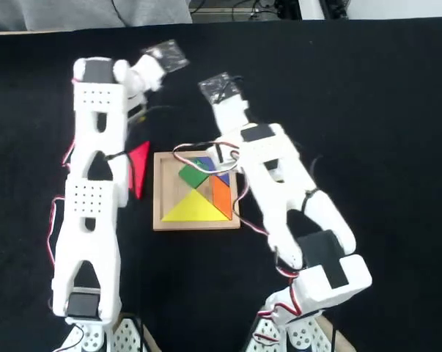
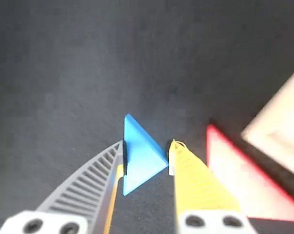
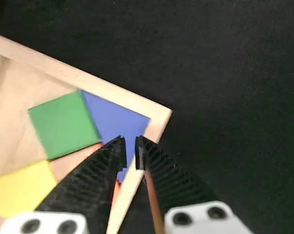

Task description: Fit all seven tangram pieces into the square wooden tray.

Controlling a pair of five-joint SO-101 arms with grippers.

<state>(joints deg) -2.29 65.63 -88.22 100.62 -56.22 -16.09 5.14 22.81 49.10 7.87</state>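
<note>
Black cloth covers the table (image 1: 367, 110), and the tray (image 1: 159, 192) sits about mid-table, well off every edge.

The left fingers (image 2: 195, 180) are clenched on a blue triangle (image 2: 139, 151), which lies about flat between them, pinched from one side to the opposite corner. With so narrow a hold, I judge it could pivot or slip out on the way over, and it must be turned to match its slot before it can seat.

A red triangle (image 2: 239, 180) lies on the cloth just beside those fingers, between them and the tray's near rim. A low sweep could shove it against the wood or nudge the tray itself.

The right fingers (image 3: 166, 170) are drawn nearly together, grasping nothing. They sit over a tray corner, above the dark blue piece (image 3: 115, 122). The likeliest fault is the two arms meeting over the tray, or the right fingers dragging a seated piece.

A green square (image 3: 64, 124), an orange piece (image 1: 221, 194) and a yellow triangle (image 1: 195, 207) lie inside the rim. Bare wood shows on the side toward the red triangle, and that is the room left for fitting. Open cloth lies all around, widest toward the table's far edge.
</note>
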